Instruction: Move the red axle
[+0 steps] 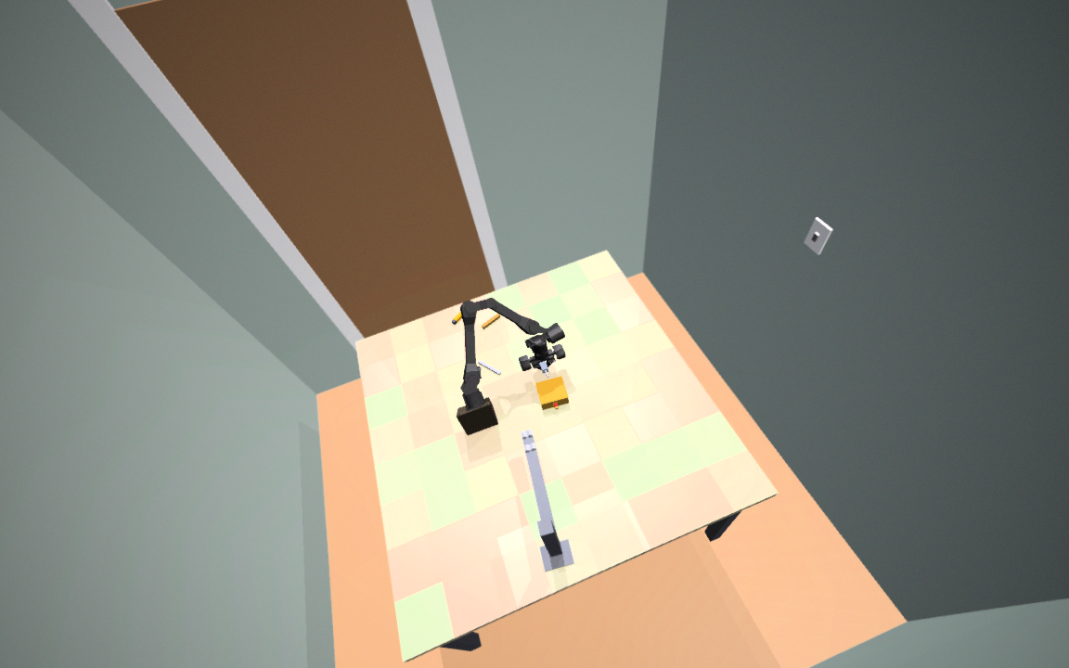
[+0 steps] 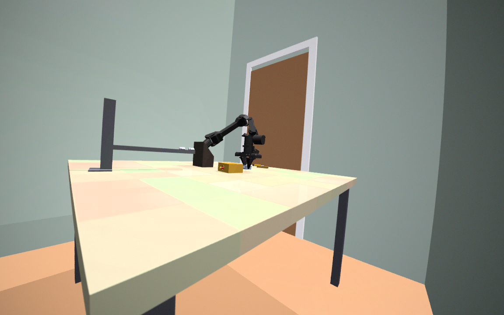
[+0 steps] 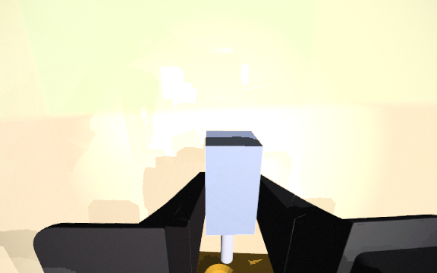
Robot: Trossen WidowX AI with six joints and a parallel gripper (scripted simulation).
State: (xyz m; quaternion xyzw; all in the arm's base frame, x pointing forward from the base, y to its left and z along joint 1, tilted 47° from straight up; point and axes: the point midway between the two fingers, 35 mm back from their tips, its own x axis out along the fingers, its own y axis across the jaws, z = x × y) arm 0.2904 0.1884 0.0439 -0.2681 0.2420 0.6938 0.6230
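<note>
Claw [image 1: 544, 366] [image 2: 248, 166] [image 3: 227, 178], one: grasping a pale blue block [image 3: 231, 189] with a slim white pin [image 3: 227, 248], which points to 6 o'clock in the wrist view.
Beam [image 1: 551, 389] [image 2: 234, 168] [image 3: 250, 268], yellow: on the table, near the claw.
Red axle [image 1: 556, 405] [image 2: 222, 167], one: in the beam, end showing at the face away from the claw; between 5 and 6 o'clock from the claw (top view), 9 o'clock (exterior).
V-blocks [image 1: 530, 446] [image 2: 191, 148], on bracket [image 1: 540, 490] [image 2: 107, 133]: between 6 and 7 o'clock from the claw, top view.

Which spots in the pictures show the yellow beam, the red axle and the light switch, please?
beam [image 1: 551, 389] [image 2: 235, 168]: top, upper face; exterior, side
red axle [image 1: 556, 405] [image 2: 222, 167]: top, exterior; protruding end
light switch [image 1: 817, 236]: top; plate
</note>
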